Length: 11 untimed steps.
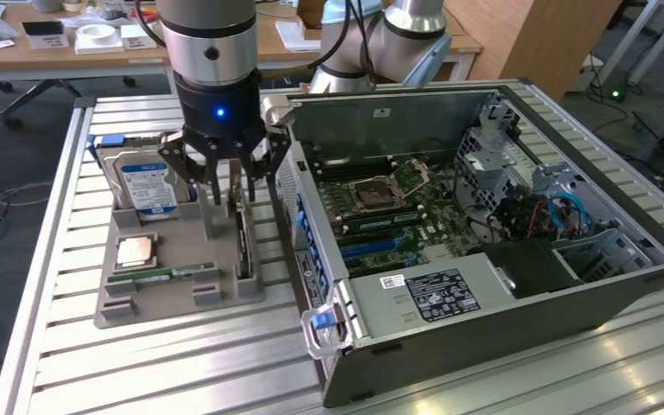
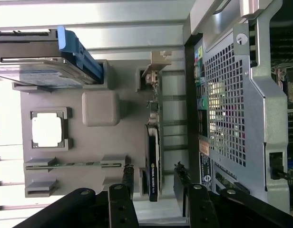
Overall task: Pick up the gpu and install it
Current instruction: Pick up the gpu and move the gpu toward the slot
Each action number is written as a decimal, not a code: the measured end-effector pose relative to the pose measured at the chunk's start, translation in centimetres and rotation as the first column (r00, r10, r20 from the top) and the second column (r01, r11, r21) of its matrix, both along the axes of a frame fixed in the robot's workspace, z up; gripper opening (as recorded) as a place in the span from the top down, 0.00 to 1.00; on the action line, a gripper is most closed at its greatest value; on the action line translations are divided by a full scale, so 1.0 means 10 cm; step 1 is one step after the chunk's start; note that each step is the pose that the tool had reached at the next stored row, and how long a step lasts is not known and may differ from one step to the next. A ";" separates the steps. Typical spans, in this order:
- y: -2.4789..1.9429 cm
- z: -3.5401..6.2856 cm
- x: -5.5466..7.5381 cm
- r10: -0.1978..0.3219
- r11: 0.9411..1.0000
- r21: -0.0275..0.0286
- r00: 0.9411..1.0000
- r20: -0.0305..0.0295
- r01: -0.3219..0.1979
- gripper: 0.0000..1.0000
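The gpu (image 1: 243, 238) stands on its long edge in a slot of the grey holder tray (image 1: 159, 303), on the side nearest the computer case. In the wrist view I see the gpu (image 2: 154, 152) edge-on as a thin dark card. My gripper (image 1: 235, 192) hangs straight down over it. The gripper (image 2: 155, 176) is open, with one finger (image 2: 129, 176) on each side of the card and a gap between each finger and the card. Nothing is held.
The tray (image 2: 101, 142) also holds a blue-labelled hard drive (image 1: 148, 186), a square CPU (image 1: 136, 251) and a green memory stick (image 1: 176, 272). The open computer case (image 1: 482, 216), motherboard exposed, lies close beside the tray on the slatted metal table (image 1: 136, 363).
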<state>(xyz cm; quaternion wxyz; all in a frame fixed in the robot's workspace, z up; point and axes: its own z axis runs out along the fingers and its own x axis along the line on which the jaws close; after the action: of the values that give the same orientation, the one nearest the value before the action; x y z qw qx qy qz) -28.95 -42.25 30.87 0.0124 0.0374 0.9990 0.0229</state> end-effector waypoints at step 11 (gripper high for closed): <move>0.000 -0.141 0.00 0.000 1.000 0.000 1.000 0.000 0.000 0.53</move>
<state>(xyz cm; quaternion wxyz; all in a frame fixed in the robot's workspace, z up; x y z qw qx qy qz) -28.95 -42.25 29.46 0.0124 0.0374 0.9990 0.0229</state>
